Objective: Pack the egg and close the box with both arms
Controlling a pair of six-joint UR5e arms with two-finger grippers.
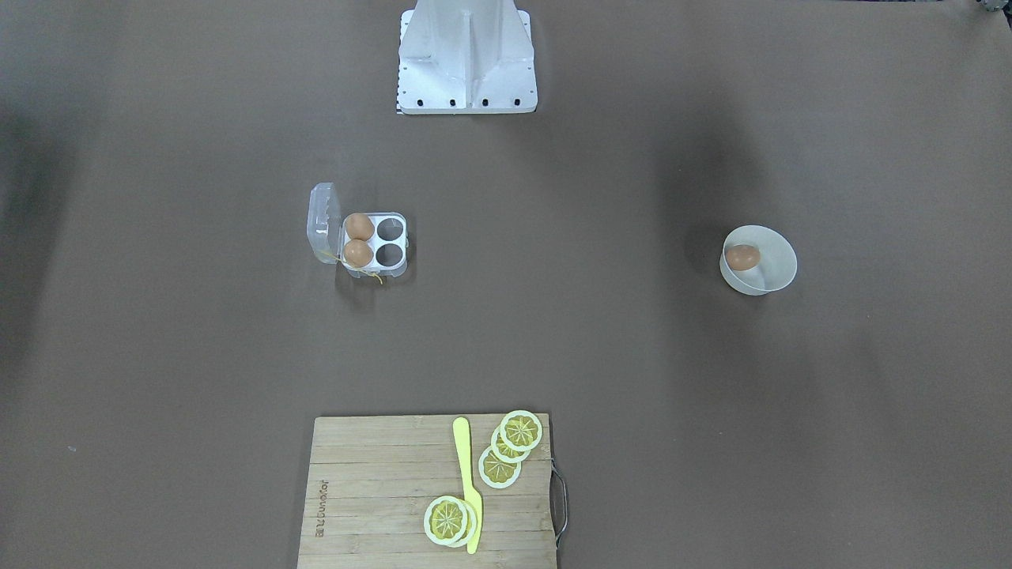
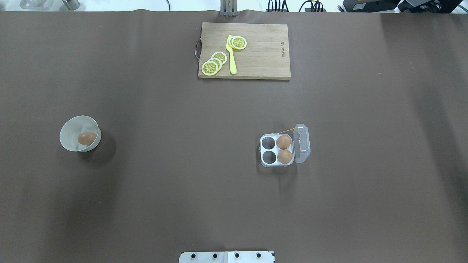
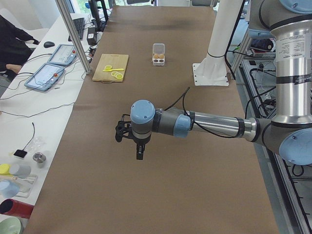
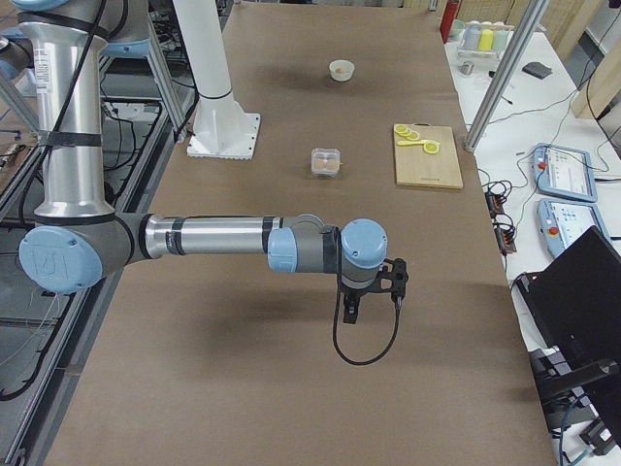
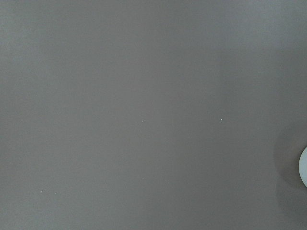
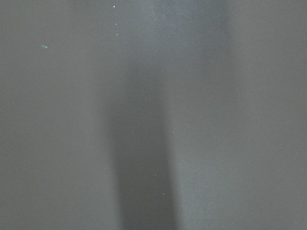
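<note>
1. The egg (image 2: 87, 138) lies in the bowl (image 2: 69, 126), well apart from the box (image 2: 261, 151).
2. Its lid (image 2: 302, 143) stands open, with two cells (image 2: 268, 143) free for packing.
3. Left hand (image 3: 139, 155), right hand (image 4: 351, 313): spread or pressed together, I cannot tell.

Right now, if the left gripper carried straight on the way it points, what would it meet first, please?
Probably the bare table: the left gripper points down, and its wrist view shows tabletop, the white bowl only at the edge.
</note>
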